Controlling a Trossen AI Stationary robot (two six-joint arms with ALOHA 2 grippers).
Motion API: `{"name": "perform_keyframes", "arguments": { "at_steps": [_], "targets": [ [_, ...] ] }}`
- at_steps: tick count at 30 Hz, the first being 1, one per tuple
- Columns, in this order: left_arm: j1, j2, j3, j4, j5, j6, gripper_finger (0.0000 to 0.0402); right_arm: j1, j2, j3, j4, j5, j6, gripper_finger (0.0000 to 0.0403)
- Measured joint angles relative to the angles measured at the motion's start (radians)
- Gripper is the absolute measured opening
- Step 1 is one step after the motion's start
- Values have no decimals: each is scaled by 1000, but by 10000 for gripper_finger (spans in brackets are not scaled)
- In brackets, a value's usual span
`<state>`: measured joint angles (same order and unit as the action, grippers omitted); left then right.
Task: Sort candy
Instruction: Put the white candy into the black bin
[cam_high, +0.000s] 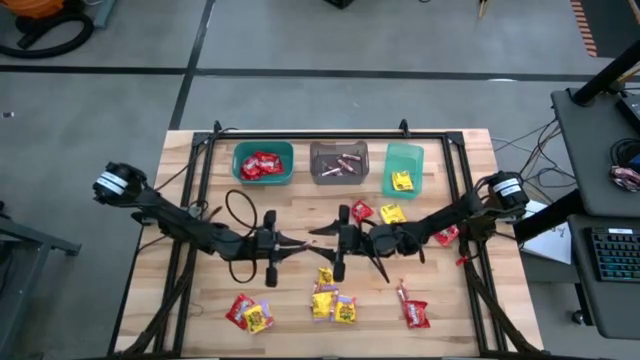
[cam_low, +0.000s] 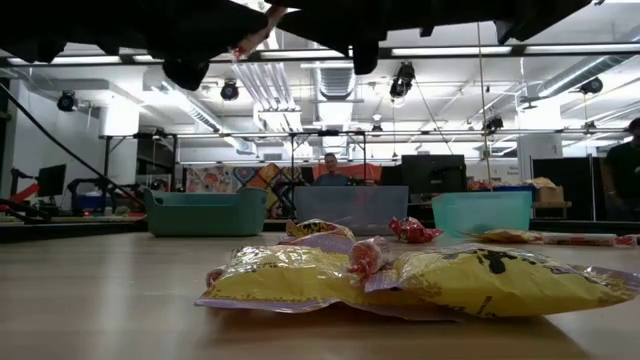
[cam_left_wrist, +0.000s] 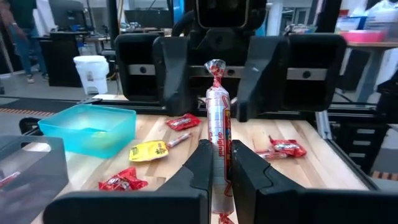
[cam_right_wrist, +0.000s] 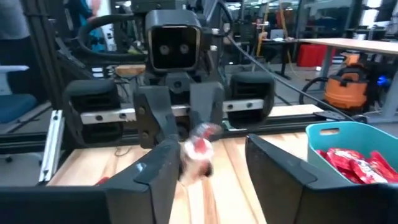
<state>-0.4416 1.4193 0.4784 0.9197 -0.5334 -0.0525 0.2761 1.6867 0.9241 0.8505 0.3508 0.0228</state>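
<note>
Over the middle of the table my two grippers meet tip to tip. My left gripper (cam_high: 304, 243) (cam_left_wrist: 217, 155) is shut on a thin pinkish candy stick (cam_left_wrist: 217, 127), which lies roughly level between its fingers. Facing it, my right gripper (cam_high: 323, 232) (cam_right_wrist: 211, 158) is open, one finger on each side of the stick's free twisted end (cam_right_wrist: 198, 148) and closing on it. More candy lies loose on the wood: red and yellow packets (cam_high: 330, 302) toward the front, a pair (cam_high: 383, 212) near the bins, and big yellow packets (cam_low: 400, 280) in the low view.
Three bins line the back: a teal bin (cam_high: 240, 165) with red packets, a grey bin (cam_high: 338, 178) with sticks, and a green bin (cam_high: 403, 155) with a yellow packet. A black frame (cam_high: 330, 135) borders the table. A person sits in the room behind.
</note>
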Motion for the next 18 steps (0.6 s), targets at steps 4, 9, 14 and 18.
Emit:
{"name": "perform_keyframes", "arguments": {
  "at_steps": [4,9,14,18],
  "targets": [
    [7,40,11,29,-8,0,7,-11,-5,0,0,-44,0,106],
    [18,65,31,33,-16,0,12,-15,-8,0,1,-44,-14,31],
    [18,50,29,37,-107,7,51,-24,-15,0,4,-35,-16,31],
    [20,32,20,37,-116,45,88,-46,-26,0,-10,-46,-11,31]
  ]
}}
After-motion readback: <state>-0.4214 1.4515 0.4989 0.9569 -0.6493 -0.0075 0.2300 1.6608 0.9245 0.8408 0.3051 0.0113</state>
